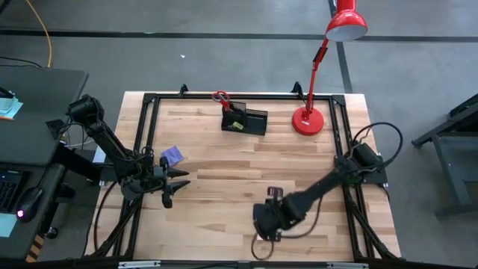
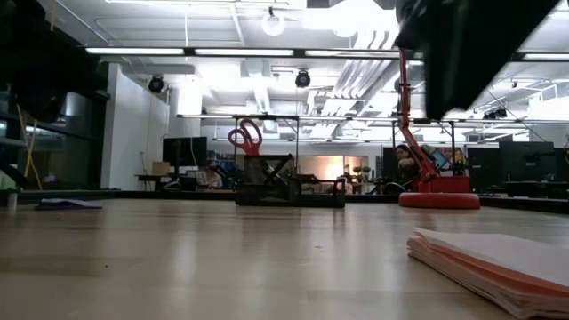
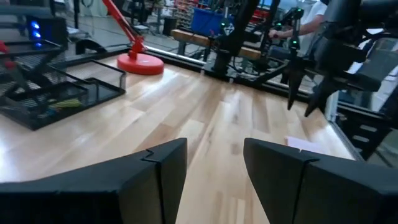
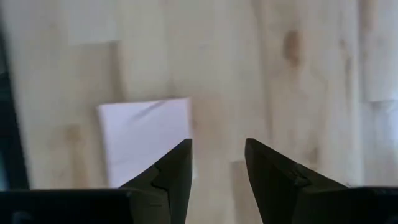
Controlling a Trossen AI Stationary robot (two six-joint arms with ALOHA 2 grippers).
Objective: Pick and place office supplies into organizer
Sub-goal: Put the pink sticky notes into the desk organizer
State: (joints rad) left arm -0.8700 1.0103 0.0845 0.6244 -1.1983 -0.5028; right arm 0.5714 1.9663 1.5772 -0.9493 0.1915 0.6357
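Right gripper (image 4: 217,155) hangs over the near edge of the table (image 1: 224,202), fingers parted, nothing held. Pink note pad (image 4: 146,140) lies flat directly below, offset slightly to one side of the finger gap; in the high view the arm hides it. Low view shows the pad (image 2: 498,258) resting on the table. Organizer (image 1: 245,119) sits well apart toward 12 o'clock, scissors (image 1: 221,98) standing in it. Left gripper (image 1: 172,183) waits at the table's 9 o'clock side, fingers apart, beside the purple note pad (image 1: 172,155). Right arm is nearer; likely a descent needing a small sideways correction.
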